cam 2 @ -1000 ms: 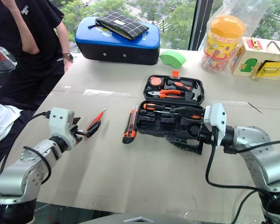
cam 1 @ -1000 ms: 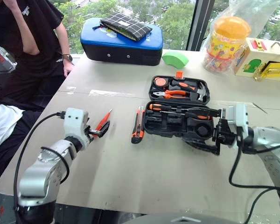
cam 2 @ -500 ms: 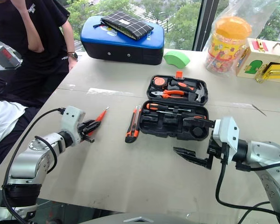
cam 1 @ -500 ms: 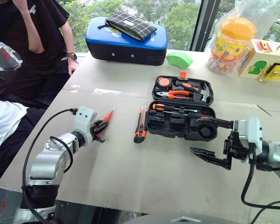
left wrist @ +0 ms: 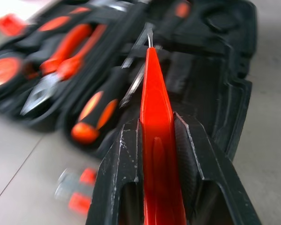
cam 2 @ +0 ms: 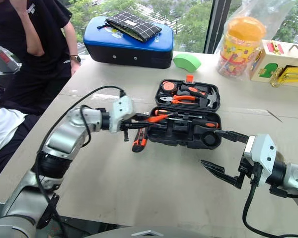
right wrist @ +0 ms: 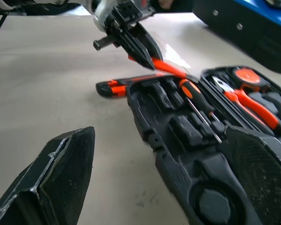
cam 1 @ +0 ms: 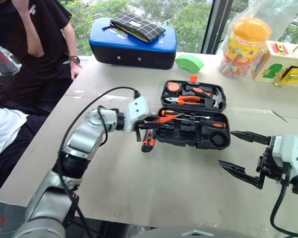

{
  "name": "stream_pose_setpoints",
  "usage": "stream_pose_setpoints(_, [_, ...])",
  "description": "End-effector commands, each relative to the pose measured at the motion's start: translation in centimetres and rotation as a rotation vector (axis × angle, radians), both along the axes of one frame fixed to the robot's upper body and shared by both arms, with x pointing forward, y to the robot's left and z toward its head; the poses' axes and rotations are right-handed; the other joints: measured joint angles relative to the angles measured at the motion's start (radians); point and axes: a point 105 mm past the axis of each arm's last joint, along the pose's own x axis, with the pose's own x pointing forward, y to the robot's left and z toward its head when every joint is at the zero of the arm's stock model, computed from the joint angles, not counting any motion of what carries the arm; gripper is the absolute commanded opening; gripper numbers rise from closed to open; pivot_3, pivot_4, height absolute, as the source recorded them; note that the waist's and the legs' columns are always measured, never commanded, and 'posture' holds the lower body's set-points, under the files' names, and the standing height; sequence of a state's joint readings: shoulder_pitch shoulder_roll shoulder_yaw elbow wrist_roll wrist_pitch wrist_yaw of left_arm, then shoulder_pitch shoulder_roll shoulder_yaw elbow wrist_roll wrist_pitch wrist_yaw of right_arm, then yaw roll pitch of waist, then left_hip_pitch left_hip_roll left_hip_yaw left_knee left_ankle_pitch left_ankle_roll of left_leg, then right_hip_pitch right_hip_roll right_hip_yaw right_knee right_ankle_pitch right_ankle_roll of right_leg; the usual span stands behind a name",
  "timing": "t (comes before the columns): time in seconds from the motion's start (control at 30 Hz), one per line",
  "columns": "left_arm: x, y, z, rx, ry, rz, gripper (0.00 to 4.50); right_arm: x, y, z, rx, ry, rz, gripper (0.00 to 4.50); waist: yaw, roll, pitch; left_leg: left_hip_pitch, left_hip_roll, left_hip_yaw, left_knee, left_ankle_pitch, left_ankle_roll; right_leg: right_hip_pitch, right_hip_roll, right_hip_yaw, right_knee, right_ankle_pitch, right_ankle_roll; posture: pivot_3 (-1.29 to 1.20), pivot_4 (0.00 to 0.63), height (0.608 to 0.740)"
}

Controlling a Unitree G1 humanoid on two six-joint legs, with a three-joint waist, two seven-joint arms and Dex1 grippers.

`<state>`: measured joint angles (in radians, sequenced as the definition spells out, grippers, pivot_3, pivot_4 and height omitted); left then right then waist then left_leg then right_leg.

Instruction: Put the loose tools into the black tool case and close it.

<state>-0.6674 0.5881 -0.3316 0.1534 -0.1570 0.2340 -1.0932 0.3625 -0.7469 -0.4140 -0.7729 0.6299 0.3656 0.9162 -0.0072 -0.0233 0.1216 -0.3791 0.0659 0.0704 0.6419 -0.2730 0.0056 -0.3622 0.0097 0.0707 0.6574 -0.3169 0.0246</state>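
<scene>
Nearest the camera, right end effector (cam 1: 242,152) spread wide and empty, hovering over bare table (cam 1: 154,183) just beside the near right corner of the black tool case (cam 1: 223,141). Farther in, left end effector (cam 2: 139,122) clenched on the slim all-orange screwdriver (cam 1: 168,118), tip reaching over the case's near half, close above a black-and-orange screwdriver (cam 1: 186,115) already seated. Just left of the case, utility knife (cam 1: 148,137) lying loose on the table. Step in hand, by judgement: carrying the slim screwdriver to its slot. Next: lowering and aligning with a free groove, then releasing; knife and lid not yet dealt with
</scene>
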Motion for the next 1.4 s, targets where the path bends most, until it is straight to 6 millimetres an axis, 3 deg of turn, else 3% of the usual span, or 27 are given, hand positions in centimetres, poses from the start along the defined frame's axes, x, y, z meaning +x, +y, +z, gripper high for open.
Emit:
stream_pose_setpoints(0.03, [1.0, -1.4, -0.2, 0.082, -0.048, -0.098, 0.35, -0.7, 0.1, 1.1, -0.013, -0.062, -0.017, 4.50, 0.000, 0.000, 0.000, -0.001, 0.000, 0.000, 0.001, 0.000, 0.000, 0.000, 0.000, 0.000, 0.000, 0.000, 0.000, 0.00, 0.150, 0.740])
stream_pose_setpoints(0.3, [2.8, -2.7, -1.1, 0.226, -0.083, -0.210, 0.35, -1.8, 0.4, 0.8, -0.017, -0.052, -0.070, 4.50, -0.004, 0.000, 0.000, -0.001, 0.001, 0.000, 0.002, 0.000, 0.000, 0.000, 0.002, 0.001, 0.001, 0.000, 0.001, 0.00, 0.150, 0.740])
stream_pose_setpoints(0.73, [3.0, -4.2, -1.7, 0.242, -0.076, -0.275, 0.35, -2.4, 0.4, 0.6, -0.012, -0.046, -0.126, 4.50, -0.003, 0.000, 0.000, -0.001, 0.001, 0.000, 0.004, 0.000, 0.000, 0.000, 0.002, 0.000, 0.002, 0.000, 0.001, 0.00, 0.150, 0.740])
stream_pose_setpoints(0.87, [3.2, -3.8, -2.1, 0.260, -0.053, -0.262, 0.35, -2.4, 0.4, 0.6, -0.010, -0.047, -0.131, 4.50, -0.003, 0.000, 0.000, -0.001, 0.001, 0.000, 0.004, 0.000, 0.000, 0.000, 0.003, 0.001, 0.002, 0.000, 0.001, 0.00, 0.150, 0.740])
stream_pose_setpoints(0.93, [3.9, -3.3, -1.0, 0.223, -0.058, -0.219, 1.36, -2.4, 0.4, 0.6, -0.009, -0.047, -0.133, 4.50, -0.003, 0.000, 0.000, -0.001, 0.001, 0.000, 0.005, 0.000, 0.000, 0.000, 0.003, 0.001, 0.003, 0.000, 0.001, 0.00, 0.150, 0.740])
stream_pose_setpoints(1.0, [4.2, -3.0, 0.2, 0.176, -0.062, -0.197, 1.98, -2.4, 0.4, 0.5, -0.008, -0.046, -0.135, 4.50, -0.006, 0.000, 0.000, -0.001, 0.002, 0.000, 0.005, 0.000, 0.000, 0.000, 0.004, 0.001, 0.003, 0.000, 0.001, 0.00, 0.150, 0.740])
stream_pose_setpoints(1.1, [3.8, -2.3, 1.5, 0.112, -0.016, -0.203, 3.36, -2.4, 0.4, 0.4, -0.008, -0.045, -0.137, 4.50, -0.007, 0.000, 0.000, -0.001, 0.003, 0.000, 0.005, 0.000, 0.000, 0.000, 0.005, 0.001, 0.004, 0.000, 0.001, 0.00, 0.150, 0.740])
stream_pose_setpoints(1.2, [3.4, -2.0, 3.0, -0.004, 0.065, -0.173, 3.36, -2.2, 0.4, 0.4, -0.004, -0.048, -0.137, 4.50, -0.005, 0.000, 0.000, -0.001, 0.004, 0.000, 0.006, 0.000, 0.000, 0.000, 0.006, 0.001, 0.004, 0.000, 0.001, 0.00, 0.150, 0.740])
stream_pose_setpoints(1.4, [3.1, -2.4, 2.7, -0.097, 0.137, -0.073, 0.59, -1.7, 0.4, 0.3, -0.001, -0.054, -0.132, 4.50, -0.003, 0.001, 0.000, -0.001, 0.005, 0.000, 0.007, 0.000, 0.000, 0.000, 0.005, 0.001, 0.004, 0.000, 0.001, 0.00, 0.150, 0.740])
